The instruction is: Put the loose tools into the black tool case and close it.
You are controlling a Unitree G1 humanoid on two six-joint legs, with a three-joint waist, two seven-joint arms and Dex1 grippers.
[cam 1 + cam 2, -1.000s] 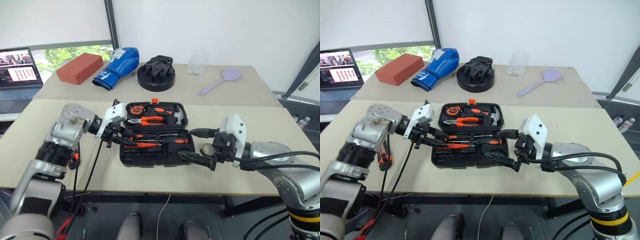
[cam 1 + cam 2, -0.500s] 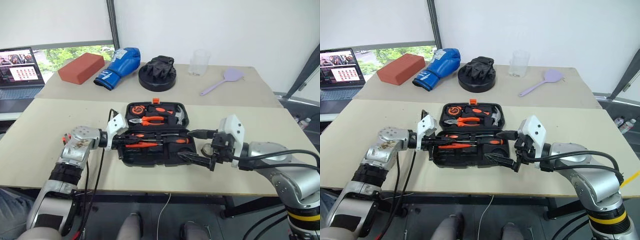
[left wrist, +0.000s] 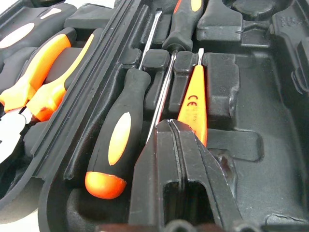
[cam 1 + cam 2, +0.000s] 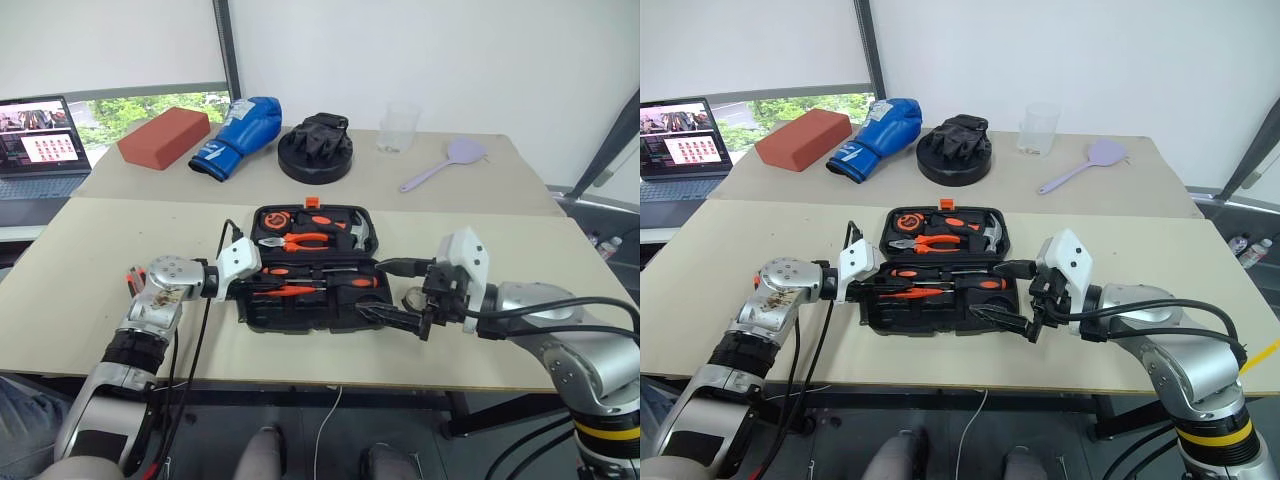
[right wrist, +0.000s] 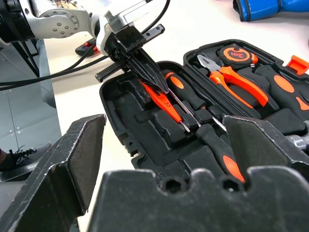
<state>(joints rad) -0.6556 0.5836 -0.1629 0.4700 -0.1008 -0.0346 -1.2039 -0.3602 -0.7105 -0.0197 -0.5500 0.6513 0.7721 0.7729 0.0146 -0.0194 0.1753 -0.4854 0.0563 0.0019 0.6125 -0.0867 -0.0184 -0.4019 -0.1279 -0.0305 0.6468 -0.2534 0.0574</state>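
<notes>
From the head views, the black tool case (image 4: 312, 268) lies open on the near bench (image 4: 90, 300), its lid half holding orange-handled pliers (image 4: 293, 241), a hammer (image 4: 357, 231) and a tape measure (image 4: 271, 218). The left gripper (image 4: 262, 284) reaches into the case's left end, fingers pressed together over the slim orange tester screwdriver (image 4: 285, 289). The right gripper (image 4: 395, 318) hangs at the case's front right corner, fingers spread wide, holding nothing. A small dark tape roll (image 4: 413, 298) sits on the bench just right of the case, behind that gripper. Beyond the case stand a red brick (image 4: 163, 137), a blue boxing glove (image 4: 236, 134), a black disc with gloves (image 4: 316, 148), a clear cup (image 4: 399, 125) and a lilac spatula (image 4: 445, 162).

In the left wrist view, the closed fingers (image 3: 159, 164) lie along the tester screwdriver's handle; an orange-and-black screwdriver (image 3: 118, 137) sits in the neighbouring recess.

In the right wrist view, its own fingers (image 5: 72, 159) stand far apart in front of the case.
</notes>
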